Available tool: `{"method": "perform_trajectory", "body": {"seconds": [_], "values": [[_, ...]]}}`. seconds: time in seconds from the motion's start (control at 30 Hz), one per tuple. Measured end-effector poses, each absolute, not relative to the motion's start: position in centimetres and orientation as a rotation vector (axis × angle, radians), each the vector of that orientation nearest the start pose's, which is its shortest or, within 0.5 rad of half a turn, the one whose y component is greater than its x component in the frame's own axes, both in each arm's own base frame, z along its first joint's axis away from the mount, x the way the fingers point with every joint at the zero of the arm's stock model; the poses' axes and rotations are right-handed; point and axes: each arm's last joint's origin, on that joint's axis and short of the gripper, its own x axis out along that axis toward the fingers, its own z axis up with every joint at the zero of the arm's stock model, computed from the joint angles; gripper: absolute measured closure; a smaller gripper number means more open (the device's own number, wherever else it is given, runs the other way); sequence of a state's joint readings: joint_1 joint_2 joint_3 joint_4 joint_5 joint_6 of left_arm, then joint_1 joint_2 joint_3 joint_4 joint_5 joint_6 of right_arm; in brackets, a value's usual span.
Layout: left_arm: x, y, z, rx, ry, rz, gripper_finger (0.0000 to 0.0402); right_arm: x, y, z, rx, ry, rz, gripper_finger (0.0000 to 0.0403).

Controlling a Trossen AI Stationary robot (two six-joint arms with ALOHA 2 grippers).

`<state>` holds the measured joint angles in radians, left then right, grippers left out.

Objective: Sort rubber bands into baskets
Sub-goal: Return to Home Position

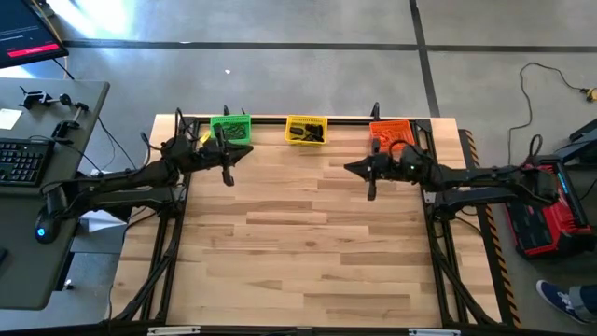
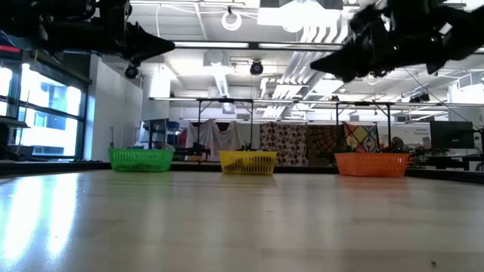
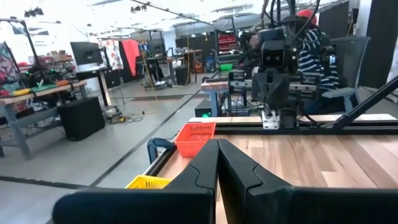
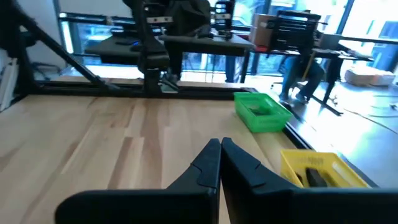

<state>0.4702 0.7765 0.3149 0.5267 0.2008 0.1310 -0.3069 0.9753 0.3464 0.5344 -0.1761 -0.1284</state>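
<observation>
Wooden table (image 1: 308,252), viewed from above. Left gripper (image 1: 228,177) hangs over it near the green basket (image 1: 230,129), right gripper (image 1: 371,191) near the orange basket (image 1: 391,133); each has its fingers pressed together (clear in the wrist views). The yellow basket (image 1: 305,130) stands between those two along the far edge, with dark rubber bands (image 4: 314,177) lying inside it

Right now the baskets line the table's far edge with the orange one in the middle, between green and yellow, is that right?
No. The high view shows the yellow basket in the middle, between the green basket and the orange basket, along the far edge of the table.
</observation>
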Motion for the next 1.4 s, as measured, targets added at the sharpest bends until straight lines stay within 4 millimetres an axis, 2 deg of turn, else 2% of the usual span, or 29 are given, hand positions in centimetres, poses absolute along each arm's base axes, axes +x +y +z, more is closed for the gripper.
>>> {"method": "perform_trajectory", "body": {"seconds": [0.53, 0.87, 1.17, 1.4], "values": [[17.0, 8.0, 23.7, 0.137, -0.101, 0.267, 0.0401, 13.0, -4.6, 17.9, -0.059, -0.099, -0.209, 0.0403], [17.7, 8.2, 23.2, 0.118, -0.096, 0.263, 0.0401, 11.7, -4.5, 17.3, -0.017, -0.037, -0.263, 0.0403], [15.2, 7.2, 20.2, 0.084, -0.229, 0.274, 0.0401, 10.6, -4.0, 17.2, -0.005, -0.022, -0.263, 0.0403], [13.0, 6.1, 18.7, 0.076, -0.26, 0.277, 0.0401, 9.9, -3.7, 17.2, -0.016, -0.032, -0.264, 0.0403]]}}
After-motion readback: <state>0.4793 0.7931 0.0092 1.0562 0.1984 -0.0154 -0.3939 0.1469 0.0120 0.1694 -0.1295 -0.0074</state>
